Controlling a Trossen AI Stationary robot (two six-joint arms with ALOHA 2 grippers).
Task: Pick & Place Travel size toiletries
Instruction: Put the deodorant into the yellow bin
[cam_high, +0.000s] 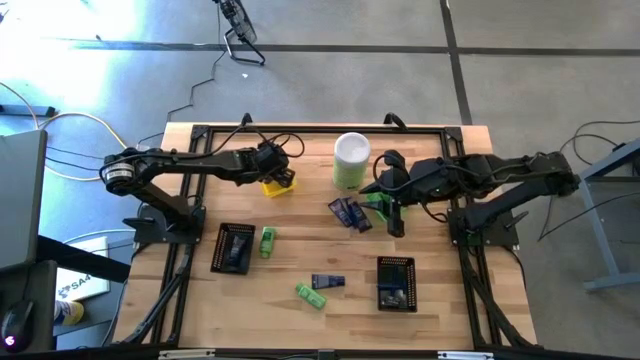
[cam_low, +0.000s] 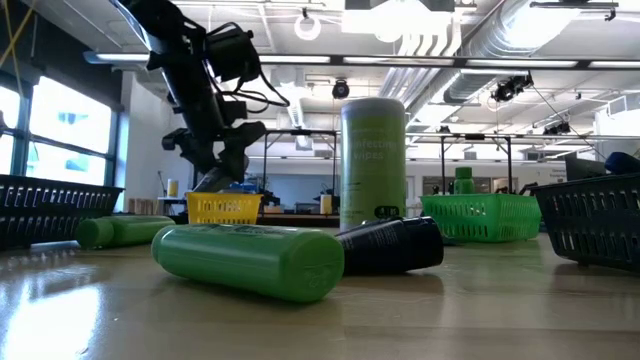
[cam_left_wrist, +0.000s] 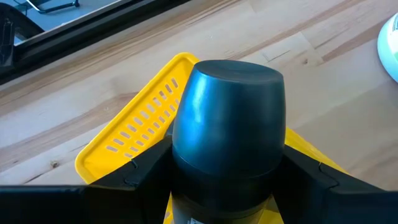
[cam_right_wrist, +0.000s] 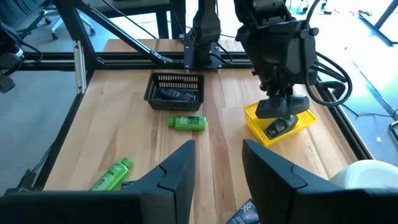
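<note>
My left gripper (cam_left_wrist: 227, 171) is part open around a dark grey oval piece (cam_left_wrist: 227, 124) over the yellow tray (cam_left_wrist: 134, 124), which stands at the table's far left (cam_high: 277, 186). My right gripper (cam_right_wrist: 217, 165) hangs open and empty above the table's middle right (cam_high: 395, 215). Two bright green bottles (cam_high: 268, 240) (cam_high: 310, 295) and a dark navy packet (cam_high: 328, 281) lie flat on the wood. More navy packets (cam_high: 348, 213) lie beside the green tray (cam_high: 378, 200). My left gripper has the dark oval piece between the two fingers, not yet closed on its two opposite sides (cam_left_wrist: 181, 158). The fingers slant down from the table's left. The piece's rounded end (cam_left_wrist: 230, 81) sticks out past the fingertips, down into the yellow tray (cam_right_wrist: 277, 127). I cannot tell whether it touches the tray floor.
A tall pale-green canister with a white lid (cam_high: 352, 160) stands at the far middle, between the two grippers. Two black mesh trays (cam_high: 233, 248) (cam_high: 396, 283) holding items stand nearer the front. A black frame (cam_high: 190, 200) runs along the table's edges.
</note>
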